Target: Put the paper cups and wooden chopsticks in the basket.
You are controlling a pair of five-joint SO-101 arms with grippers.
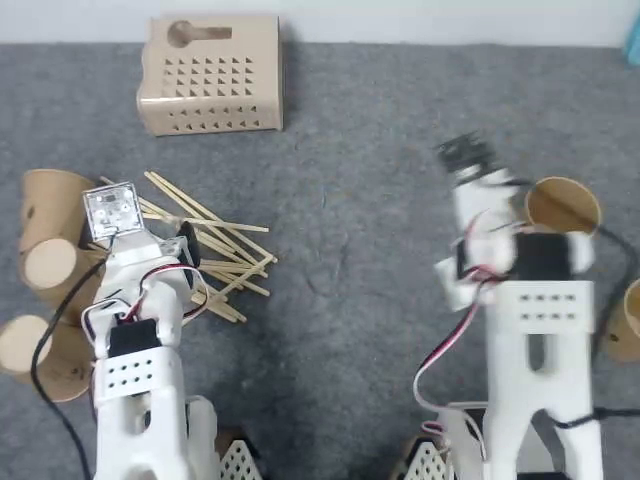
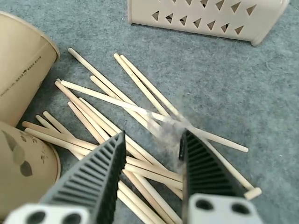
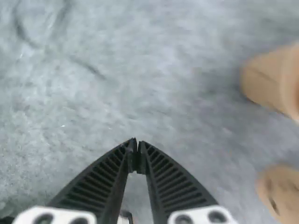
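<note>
While left fingers (image 2: 105, 163) spread apart above wooden chopsticks (image 2: 117, 100), right fingers (image 3: 117, 172) pinched together, empty.

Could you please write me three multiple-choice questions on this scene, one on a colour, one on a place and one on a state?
1. What colour is the basket? A blue; B red; C beige.
2. Where do the chopsticks lie? A in the basket; B under the left hand; C on a plate.
3. How is the right hand? A shut, holding nothing; B wide open; C shut on a chopstick.
Answers: 1 C, its perforated wall is beige; 2 B, the sticks lie loose below that open hand; 3 A, its tips meet over bare carpet.
</note>
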